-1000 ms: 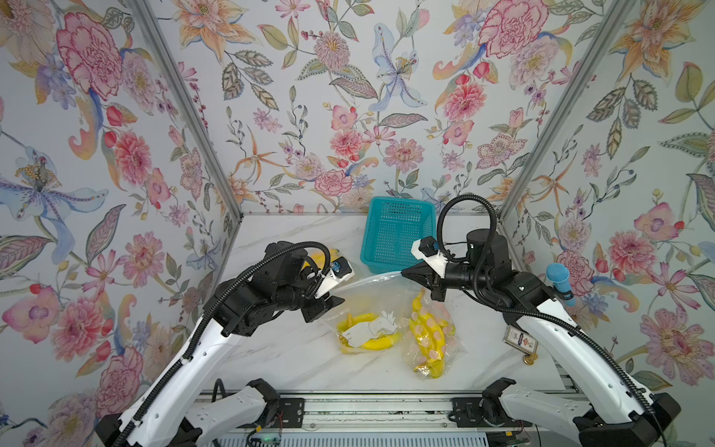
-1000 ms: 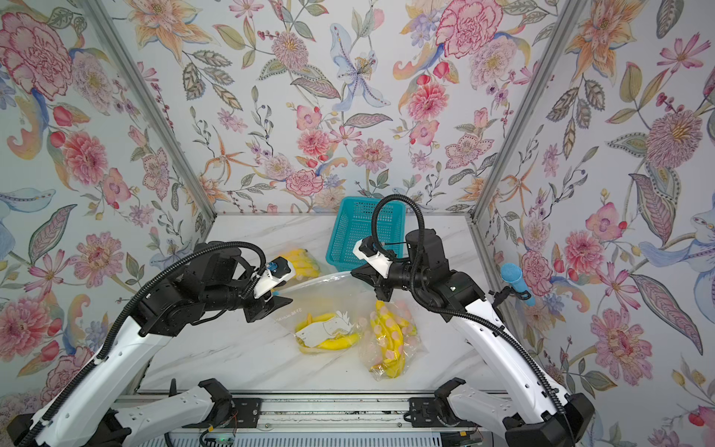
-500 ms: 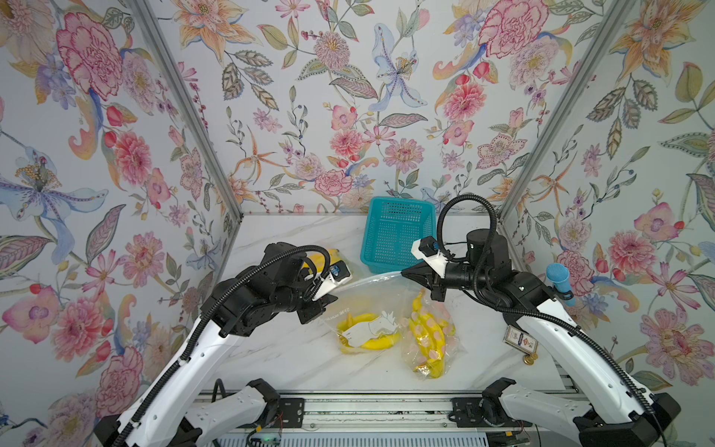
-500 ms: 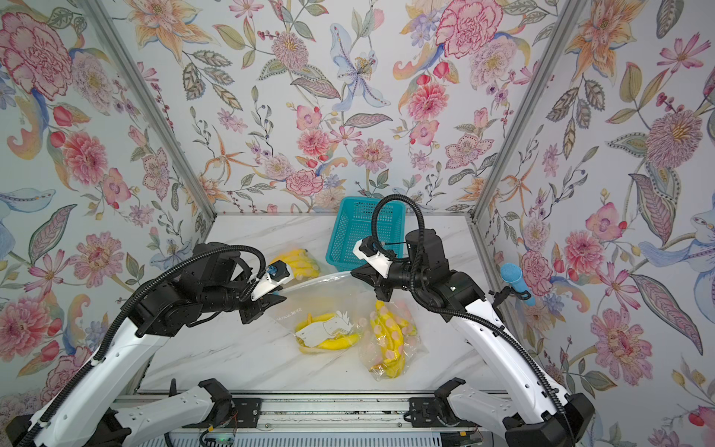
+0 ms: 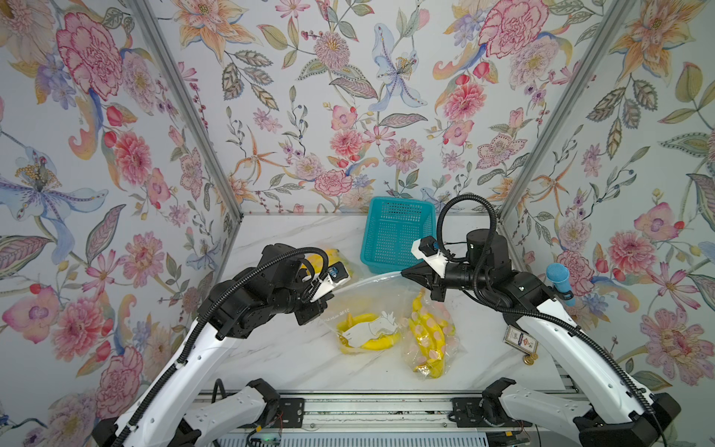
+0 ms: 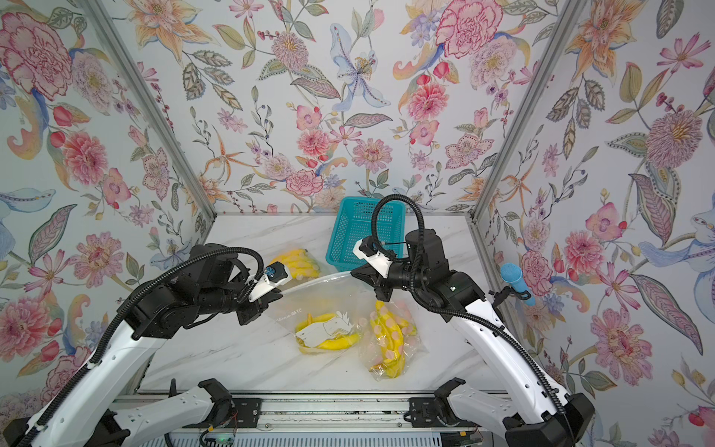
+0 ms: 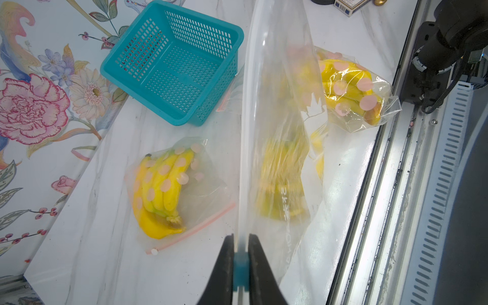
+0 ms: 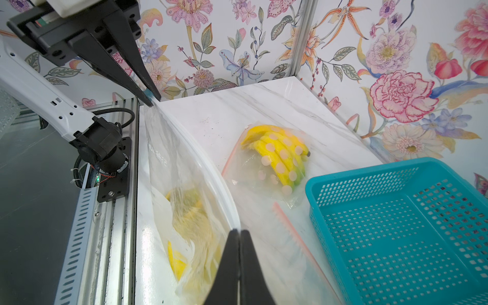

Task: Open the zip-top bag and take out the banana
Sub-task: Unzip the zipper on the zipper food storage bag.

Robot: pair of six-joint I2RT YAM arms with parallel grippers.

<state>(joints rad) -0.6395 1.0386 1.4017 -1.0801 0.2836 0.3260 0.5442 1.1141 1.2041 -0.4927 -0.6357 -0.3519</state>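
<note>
The clear zip-top bag (image 5: 367, 294) hangs between my two grippers, its zip strip stretched from one to the other. A yellow banana (image 5: 371, 342) lies in the bag's lower part, which rests on the marble table. My left gripper (image 5: 339, 289) is shut on the bag's blue slider (image 7: 240, 269) at the left end of the strip. At the other end, my right gripper (image 5: 404, 274) is shut on the strip itself, its jaws pressed together (image 8: 239, 232). Through the plastic the banana (image 7: 280, 179) looks blurred in the left wrist view.
A teal basket (image 5: 396, 232) stands at the back against the wall. Two other bags with pink dots hold banana bunches: one (image 5: 429, 340) right of the held bag, one (image 5: 329, 259) behind my left wrist. A small card box (image 5: 520, 340) lies at the right edge.
My left gripper's jaws have closed in onto the blue slider. Both arms have barely moved, and the bag stays stretched between them.
</note>
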